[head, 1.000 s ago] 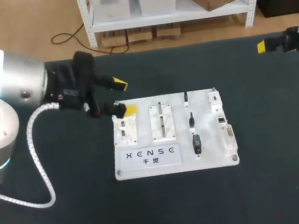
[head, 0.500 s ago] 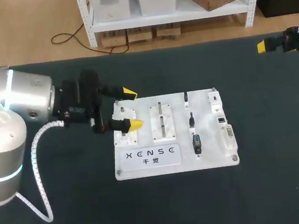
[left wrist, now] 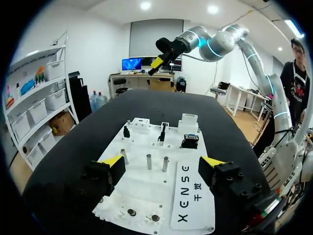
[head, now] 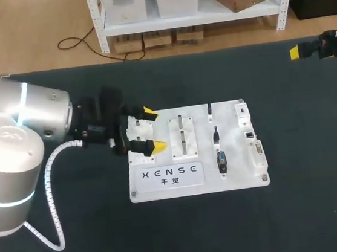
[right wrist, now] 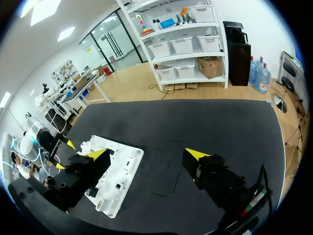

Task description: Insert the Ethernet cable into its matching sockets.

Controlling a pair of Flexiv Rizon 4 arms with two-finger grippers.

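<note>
Left fingers (head: 158,145), open and empty, have slid right over the board's (head: 199,180) left end, by the white two-hole block, still well left of the dark plugs (head: 216,136). Right fingers (head: 294,52) hang open, upper right

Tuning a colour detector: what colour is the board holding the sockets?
The board is white; the head view shows it best.

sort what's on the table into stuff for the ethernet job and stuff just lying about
For the job: white socket board; left end effector, open over it. No cable made out.
Lying about: metal pegs; two-hole block; right end effector, far off.
</note>
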